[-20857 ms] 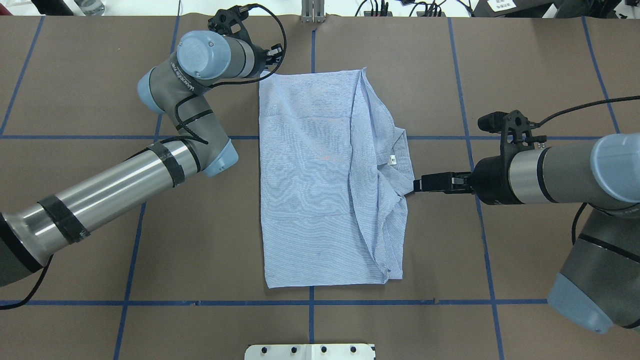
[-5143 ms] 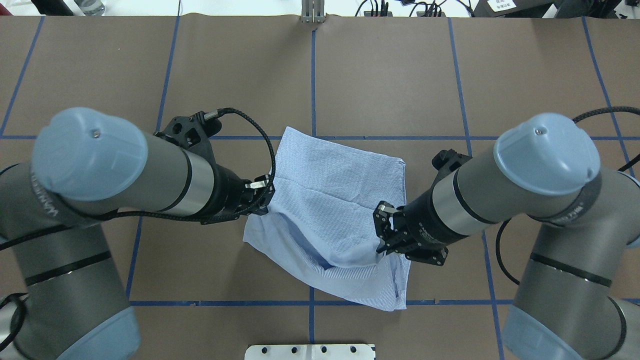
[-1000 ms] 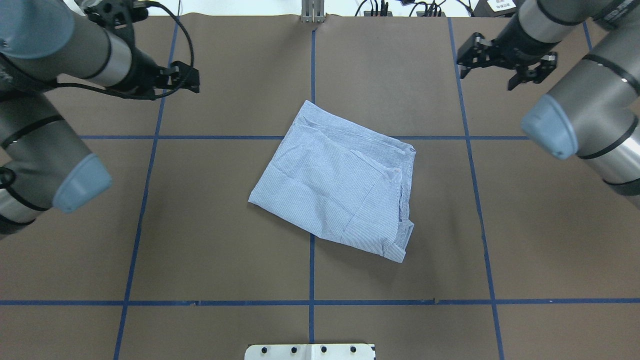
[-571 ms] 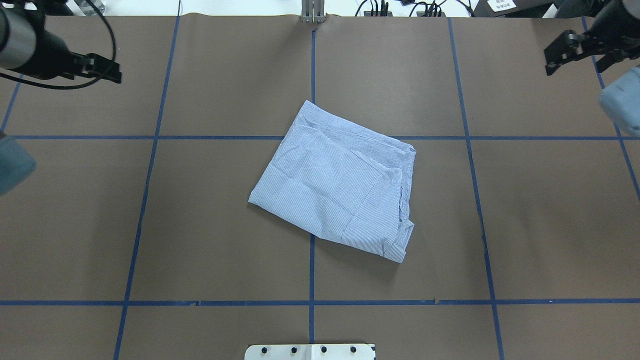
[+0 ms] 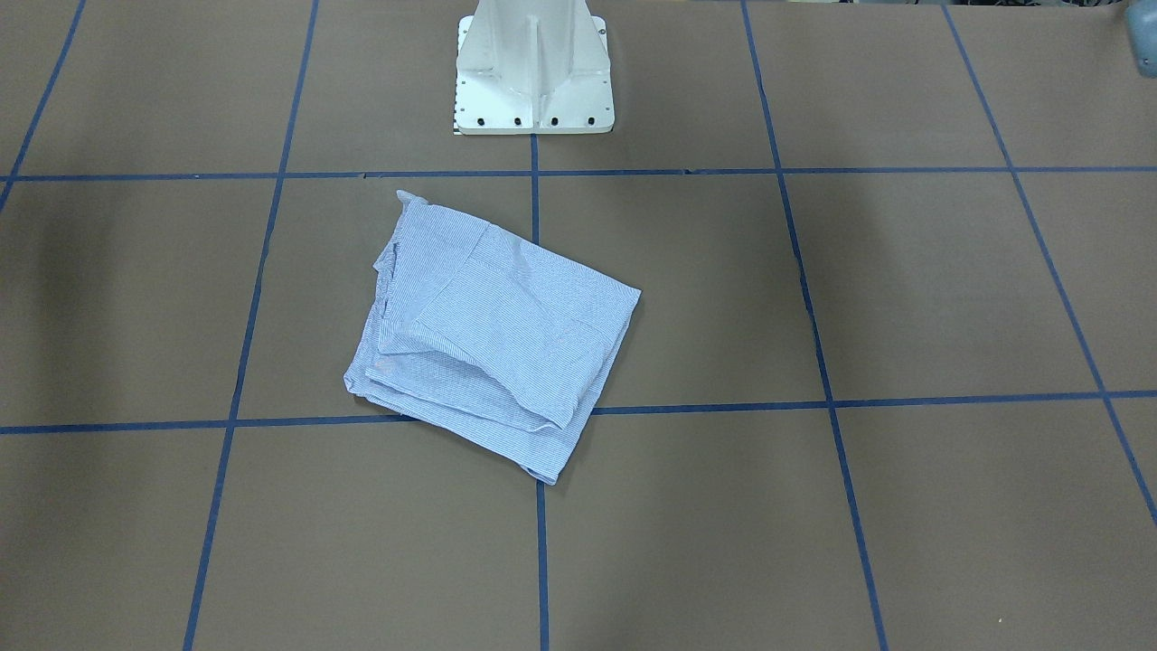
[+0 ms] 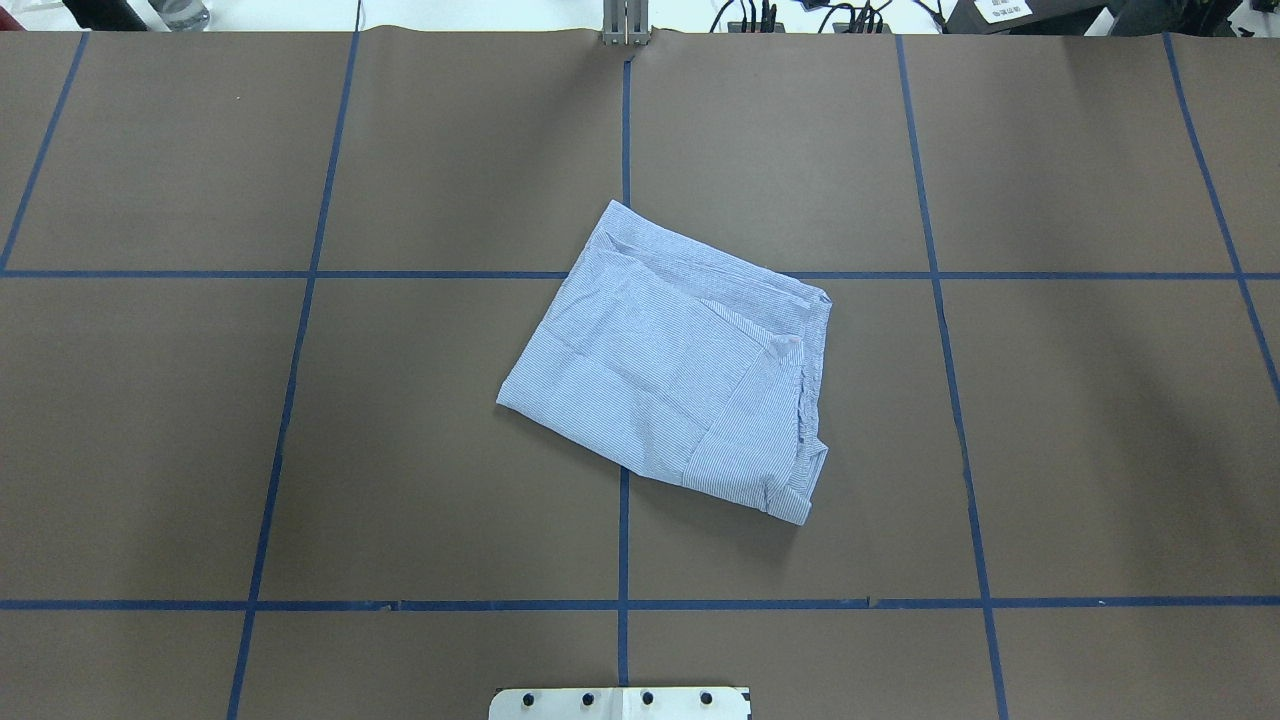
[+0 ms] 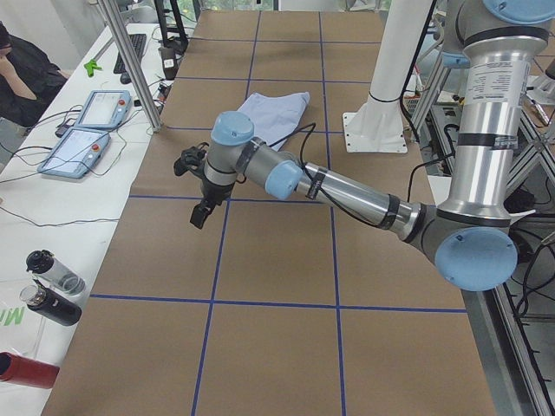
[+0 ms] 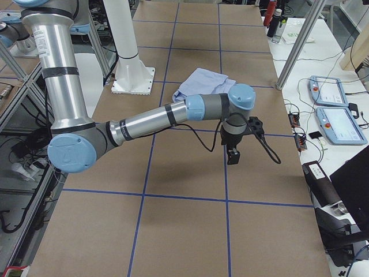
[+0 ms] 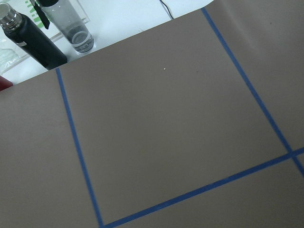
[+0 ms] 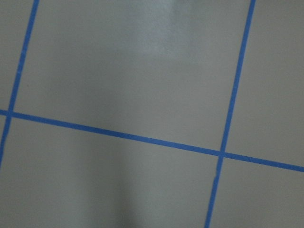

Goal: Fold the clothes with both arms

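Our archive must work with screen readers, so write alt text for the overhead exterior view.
A light blue-and-white finely striped shirt, folded into a rough, skewed rectangle, lies near the middle of a brown table marked with a blue tape grid. A white metal base plate peeks in at the bottom edge.

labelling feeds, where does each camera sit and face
Front-facing: across the table, facing white pedestal; shirt.
Overhead: behind the pedestal, looking down; shirt, no arms.
Exterior left: table's left end; near left arm.
Exterior right: right end; near right arm.
Left wrist: down at table, bottles.
Right wrist: down at table only.
All four exterior views share the shirt.
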